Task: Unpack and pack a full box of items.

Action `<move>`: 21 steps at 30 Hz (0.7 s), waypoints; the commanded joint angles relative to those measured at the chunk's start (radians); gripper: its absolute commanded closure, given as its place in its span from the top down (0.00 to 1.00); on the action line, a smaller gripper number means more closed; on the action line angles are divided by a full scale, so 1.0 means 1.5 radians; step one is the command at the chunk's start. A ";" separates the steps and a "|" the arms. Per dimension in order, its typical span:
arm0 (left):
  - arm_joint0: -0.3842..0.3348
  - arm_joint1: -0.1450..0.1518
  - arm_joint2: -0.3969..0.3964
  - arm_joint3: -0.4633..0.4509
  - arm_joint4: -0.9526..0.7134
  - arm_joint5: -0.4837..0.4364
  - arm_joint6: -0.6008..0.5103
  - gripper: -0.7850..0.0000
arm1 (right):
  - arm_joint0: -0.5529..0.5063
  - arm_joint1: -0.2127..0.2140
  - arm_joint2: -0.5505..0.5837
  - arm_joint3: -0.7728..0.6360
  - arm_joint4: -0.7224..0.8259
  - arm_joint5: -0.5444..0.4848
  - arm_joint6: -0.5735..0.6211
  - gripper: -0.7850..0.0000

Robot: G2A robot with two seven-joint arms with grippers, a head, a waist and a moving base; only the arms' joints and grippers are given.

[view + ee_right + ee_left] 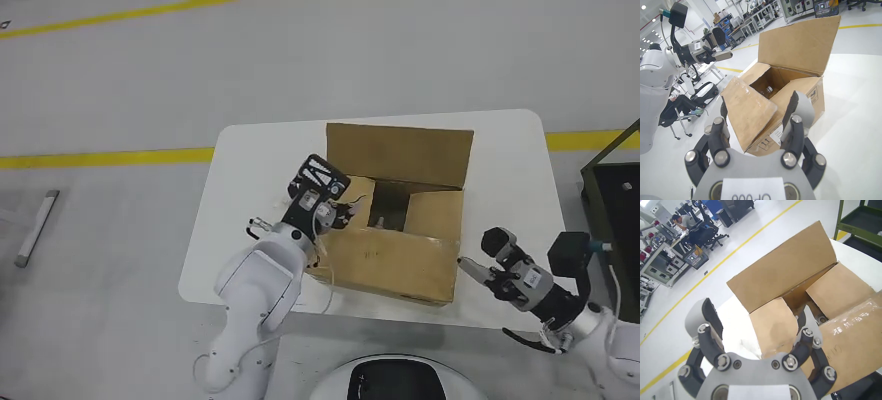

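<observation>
Now the box (400, 262) lies between left gripper (757, 308) and right gripper (760, 98).

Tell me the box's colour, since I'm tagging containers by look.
Plain brown cardboard. The box shows best in the top view.

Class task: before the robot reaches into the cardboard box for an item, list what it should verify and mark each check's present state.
1. Far flap of the cardboard box stands up: ok.
2. Opening fully clear: not ok; the taped flap leans over it.
3. Left gripper open: ok.
4. Right gripper open: ok.
5. An item in sight inside: ok, a bottle.
6. Box fully on the table: ok.
</observation>
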 commanded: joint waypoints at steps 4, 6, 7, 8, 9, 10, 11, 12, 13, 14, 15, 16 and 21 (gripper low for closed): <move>0.011 0.000 -0.002 0.013 -0.046 0.024 -0.002 1.00 | 0.006 0.001 -0.005 0.008 -0.015 0.017 -0.002 1.00; 0.014 0.001 0.000 0.015 -0.044 0.025 -0.004 1.00 | 0.011 0.002 -0.015 0.014 -0.025 0.019 -0.002 1.00; 0.014 0.002 0.001 0.015 -0.041 0.028 -0.006 1.00 | 0.014 0.003 -0.020 0.017 -0.028 0.018 -0.005 1.00; 0.014 0.002 0.000 0.016 -0.038 0.031 -0.009 1.00 | 0.017 0.003 -0.026 0.021 -0.034 0.018 -0.005 1.00; 0.013 0.003 0.000 0.017 -0.035 0.034 -0.009 1.00 | 0.021 0.003 -0.033 0.024 -0.041 0.017 -0.005 1.00; 0.011 0.003 -0.001 0.017 -0.032 0.038 -0.009 1.00 | 0.026 0.004 -0.040 0.027 -0.047 0.016 -0.007 1.00; 0.010 0.004 -0.002 0.018 -0.030 0.041 -0.008 1.00 | 0.031 0.004 -0.046 0.030 -0.051 0.018 -0.011 1.00; 0.008 0.004 -0.003 0.019 -0.029 0.045 -0.007 1.00 | 0.035 0.004 -0.052 0.033 -0.055 0.020 -0.013 1.00; 0.005 0.005 -0.004 0.019 -0.027 0.046 -0.006 1.00 | 0.039 0.004 -0.058 0.035 -0.058 0.022 -0.015 1.00; 0.004 0.005 -0.005 0.020 -0.024 0.047 -0.006 1.00 | 0.043 0.004 -0.063 0.038 -0.059 0.024 -0.017 1.00; 0.003 0.006 -0.006 0.021 -0.023 0.048 -0.005 1.00 | 0.048 0.005 -0.068 0.041 -0.061 0.026 -0.018 1.00; 0.002 0.006 -0.007 0.021 -0.021 0.050 -0.005 1.00 | 0.052 0.005 -0.072 0.044 -0.063 0.027 -0.017 1.00; 0.002 0.009 -0.010 0.020 -0.011 0.056 -0.002 1.00 | 0.076 0.008 -0.093 0.061 -0.064 0.021 -0.007 1.00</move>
